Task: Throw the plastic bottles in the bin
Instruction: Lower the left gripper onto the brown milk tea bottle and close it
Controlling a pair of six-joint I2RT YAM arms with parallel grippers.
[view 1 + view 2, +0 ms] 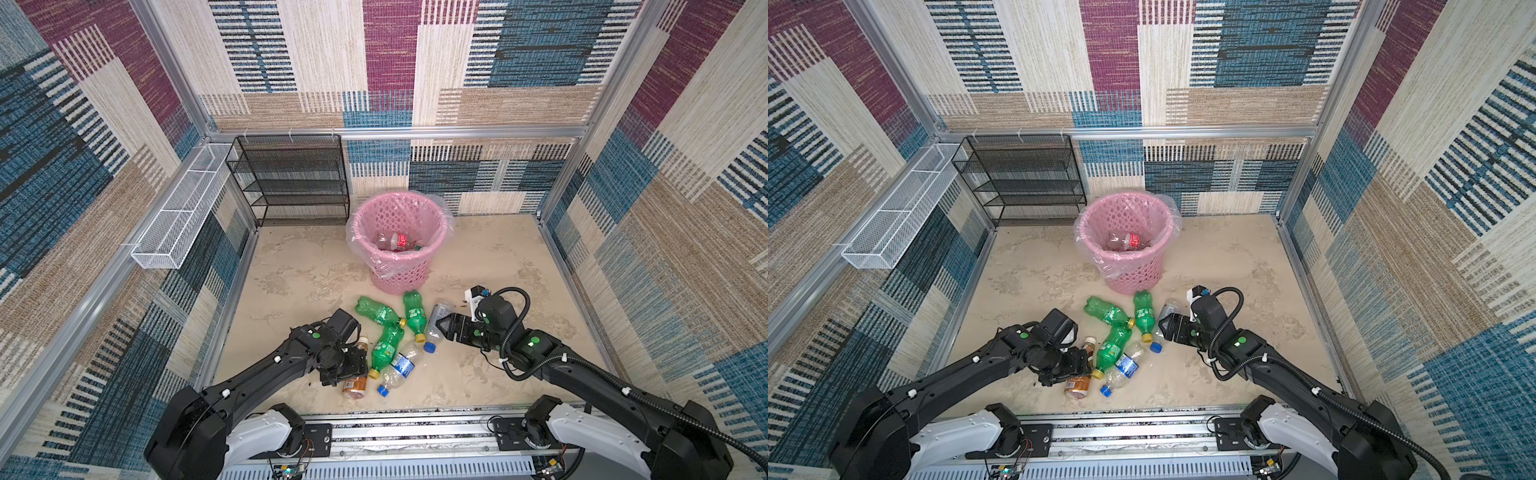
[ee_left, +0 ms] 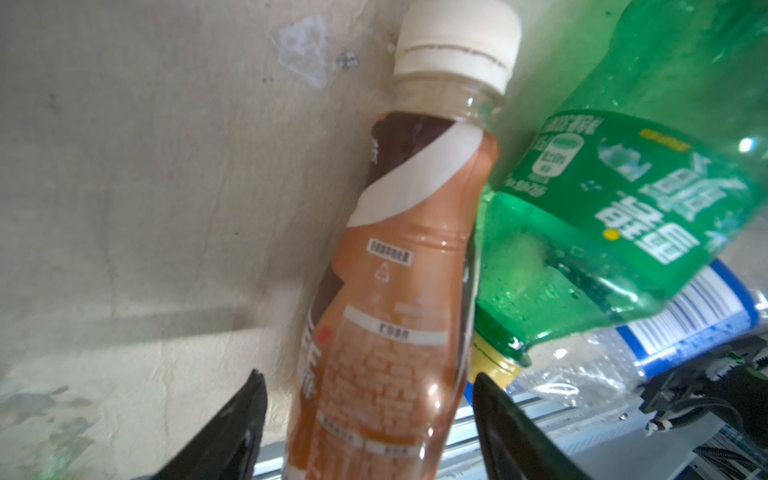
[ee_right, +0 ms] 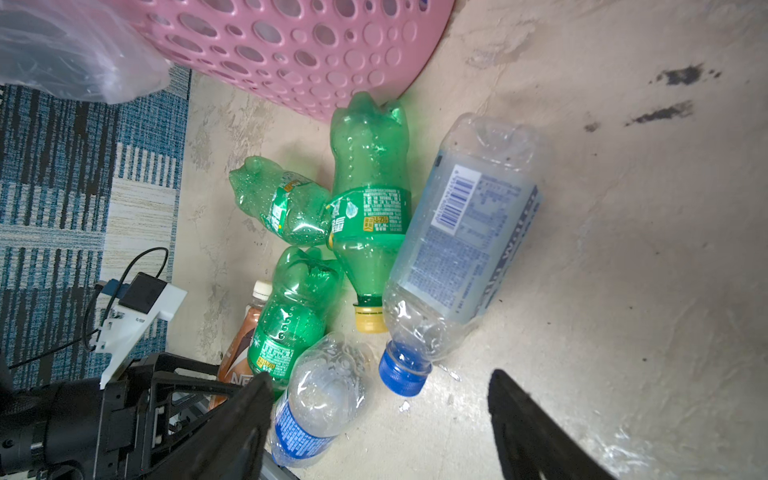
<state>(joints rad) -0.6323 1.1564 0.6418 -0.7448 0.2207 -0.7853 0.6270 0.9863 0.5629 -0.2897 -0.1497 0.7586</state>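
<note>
Stained beige floor, patchwork walls, your left gripper loosely straddled the brown bottle, right gripper gaped empty.

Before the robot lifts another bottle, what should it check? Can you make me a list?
1. Left gripper lined up on the brown bottle: ok, one finger on each side.
2. Firm grip on it: not ok, a gap shows beside one finger.
3. Brown bottle free of its neighbours: not ok, a green bottle seems to lean against it.
4. Bin ready: ok, upright, with room above the red-labelled bottle inside.
5. Right gripper free: ok, open and empty, facing the clear blue-capped bottle.
</note>
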